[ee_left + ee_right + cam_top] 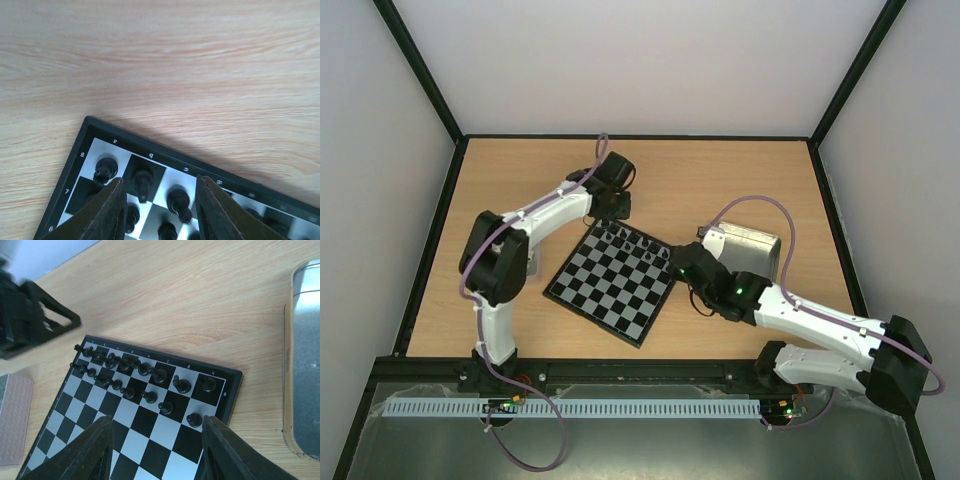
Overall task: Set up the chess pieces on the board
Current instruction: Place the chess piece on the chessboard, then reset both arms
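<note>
The chess pieces (pixel 635 243) stand in two rows along the edge of the board (pixel 605 290) that faces 1 o'clock in the top view, running from its 12 o'clock corner to its 3 o'clock corner. I see none on the nearer squares. The board lies cornerwise in the middle of the table (pixel 720 180).

My left gripper (pixel 159 212) hangs over the 12 o'clock corner, its fingers (pixel 107 212) spread and pinching nothing. In my left wrist view one back-row piece (pixel 143 181) stands upright in the gap, apart from both fingers. The corner piece (pixel 105 170) is close at its 10 o'clock and a neighbour (pixel 179 201) is close at its 4 o'clock.

I judge this step to be the release of that piece. Doing it well means widening evenly, then rising straight up with no swing toward 9 or 3 o'clock, since either finger could clip a piece and topple the row. I would also check that it sits centred on its dark square.

My right gripper (pixel 155 452) waits at the board's 3 o'clock corner, fingers wide apart and empty, with the metal tray (pixel 305 365) at its 3 o'clock. I should hold it off the rows until my left arm is clear.
</note>
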Tool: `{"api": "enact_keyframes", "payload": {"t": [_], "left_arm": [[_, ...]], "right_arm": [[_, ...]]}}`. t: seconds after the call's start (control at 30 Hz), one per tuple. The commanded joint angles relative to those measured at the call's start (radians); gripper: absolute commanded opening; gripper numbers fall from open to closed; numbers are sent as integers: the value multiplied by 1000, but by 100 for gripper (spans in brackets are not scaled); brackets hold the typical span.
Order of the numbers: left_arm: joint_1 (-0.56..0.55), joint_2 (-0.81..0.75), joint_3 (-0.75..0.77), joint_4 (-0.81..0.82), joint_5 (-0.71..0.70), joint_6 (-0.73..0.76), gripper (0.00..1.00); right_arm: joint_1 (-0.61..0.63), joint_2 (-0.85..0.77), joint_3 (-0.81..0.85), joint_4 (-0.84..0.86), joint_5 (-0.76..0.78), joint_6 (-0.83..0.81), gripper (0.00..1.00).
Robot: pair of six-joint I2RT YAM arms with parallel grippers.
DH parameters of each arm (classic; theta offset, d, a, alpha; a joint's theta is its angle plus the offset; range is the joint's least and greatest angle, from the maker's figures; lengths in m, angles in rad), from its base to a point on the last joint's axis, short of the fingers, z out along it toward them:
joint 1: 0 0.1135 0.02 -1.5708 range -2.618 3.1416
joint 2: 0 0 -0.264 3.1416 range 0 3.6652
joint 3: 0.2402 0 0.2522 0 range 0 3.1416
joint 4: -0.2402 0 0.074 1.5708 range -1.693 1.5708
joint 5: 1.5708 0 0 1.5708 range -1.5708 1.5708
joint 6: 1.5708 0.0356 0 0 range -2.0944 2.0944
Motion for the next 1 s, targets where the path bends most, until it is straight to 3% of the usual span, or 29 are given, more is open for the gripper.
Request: {"api": "enact_keyframes", "payload": {"t": [0.0, 0.17, 0.27, 0.4, 0.47, 0.5, 0.67, 0.9, 0.97], "left_arm": [[2, -142, 12, -22, 20, -10, 41], [2, -323, -107, 21, 19, -51, 47], [1, -474, -233, 63, 5, -78, 56], [2, -728, -431, 97, -36, -104, 75], [4, -849, -506, 93, -44, -105, 94], [3, -907, -537, 84, -50, -105, 98], [3, -1168, -614, 6, -102, -104, 99], [3, -1450, -608, -89, -170, -99, 99], [3, -1496, -582, -120, -195, -96, 99]], "right_arm": [[-3, 33, -2, -15, -33, -6, 47], [-4, 119, 21, -40, -76, -14, 43], [-4, 123, 31, -50, -80, -24, 43], [-8, 71, 40, -103, -9, -41, 49], [-9, 31, 45, -144, 35, -51, 53], [-10, -2, 49, -169, 61, -55, 55], [-9, -161, 69, -277, 172, -102, 65], [-9, -430, 140, -406, 279, -181, 99], [-10, -503, 167, -432, 302, -202, 99]]}}
